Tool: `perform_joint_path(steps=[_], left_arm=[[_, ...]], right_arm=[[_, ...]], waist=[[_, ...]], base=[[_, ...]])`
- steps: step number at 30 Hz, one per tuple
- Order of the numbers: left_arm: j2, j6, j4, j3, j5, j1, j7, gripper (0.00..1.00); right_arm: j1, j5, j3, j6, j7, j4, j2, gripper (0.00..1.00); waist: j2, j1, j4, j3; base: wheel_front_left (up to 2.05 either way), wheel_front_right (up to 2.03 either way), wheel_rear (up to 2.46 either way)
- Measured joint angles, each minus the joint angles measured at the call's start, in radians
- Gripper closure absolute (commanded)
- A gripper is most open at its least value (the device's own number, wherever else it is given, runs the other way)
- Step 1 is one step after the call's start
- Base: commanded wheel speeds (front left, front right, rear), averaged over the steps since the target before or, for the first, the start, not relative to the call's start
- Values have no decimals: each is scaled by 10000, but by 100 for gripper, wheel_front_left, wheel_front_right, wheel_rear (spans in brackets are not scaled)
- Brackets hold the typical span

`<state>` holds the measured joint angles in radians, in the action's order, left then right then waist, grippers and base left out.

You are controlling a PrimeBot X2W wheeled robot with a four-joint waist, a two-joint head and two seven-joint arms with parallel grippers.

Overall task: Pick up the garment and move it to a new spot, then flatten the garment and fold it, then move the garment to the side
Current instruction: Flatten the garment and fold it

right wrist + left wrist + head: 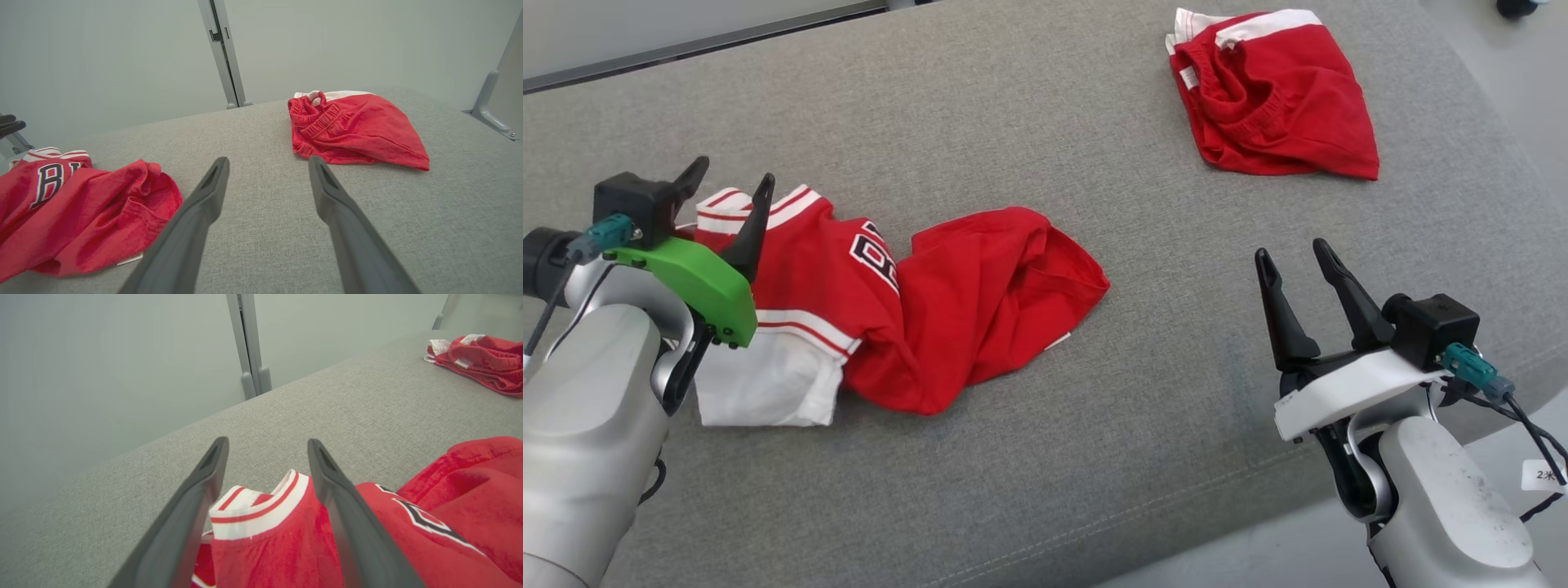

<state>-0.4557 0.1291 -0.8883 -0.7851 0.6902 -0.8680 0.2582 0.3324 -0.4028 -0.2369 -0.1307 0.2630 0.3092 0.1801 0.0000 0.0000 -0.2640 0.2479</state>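
The grey padded surface (1045,122) runs out of the head view on the left and far sides, so its full extent cannot be judged; its near right corner curves away beside the right arm.

The jersey (980,302), red with white striped trim, lies crumpled on the near left of that surface. Its left part is covered in the head view by the left arm's green mount, and the body is folded over itself, so the black-and-white lettering is cut short; in the right wrist view a "B" reads clearly and the next letter is half buried in a fold. One white sleeve pokes out at the near left edge.

The red shorts (1278,102) sit bunched at the far right, well apart from the jersey, waistband towards the left, with a white band half tucked beneath.

The left gripper (733,171) hangs over the jersey's collar with its fingers spread wide and nothing pinched between them; the left wrist view shows the collar lying in the gap. The right gripper (1290,250) stands at the near right above bare cushion, fingers apart and empty.

Counted: one surface, two red garments, two grippers, four dark fingers.
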Motion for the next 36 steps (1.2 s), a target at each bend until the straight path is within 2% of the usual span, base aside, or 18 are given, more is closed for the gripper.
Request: perform_joint_path(steps=[4, 12, 18, 28, 36], left_arm=[[-21, -77, 813, 869, -368, 203, 29, 0], [59, -416, 2587, 2424, -1453, 2027, 31, 0], [418, -552, 3722, 3382, -2067, 3266, 40, 0], [1705, -1041, 5124, 4744, -3271, 5149, 40, 0], [2591, -1160, 5954, 5914, -3931, 6586, 40, 0]], right_arm=[[-53, 10, 4, 0, -2, 44, -36, 0], [-291, -12, -36, 0, -2, 217, 54, 0], [-496, -19, -35, 0, 0, 263, 138, 0], [-737, -35, 4, 0, -2, 299, 153, 0], [-852, -132, -174, 0, 0, 560, 242, 0]], waist=[[0, 0, 260, -135], [0, 0, 792, -676], [0, 0, 1251, -1052], [0, 0, 1956, -1478], [0, -1, 2314, -1727]], base=[[0, 0, 0], [0, 0, 0], [0, 0, 0], [0, 0, 0], [0, 0, 0]])
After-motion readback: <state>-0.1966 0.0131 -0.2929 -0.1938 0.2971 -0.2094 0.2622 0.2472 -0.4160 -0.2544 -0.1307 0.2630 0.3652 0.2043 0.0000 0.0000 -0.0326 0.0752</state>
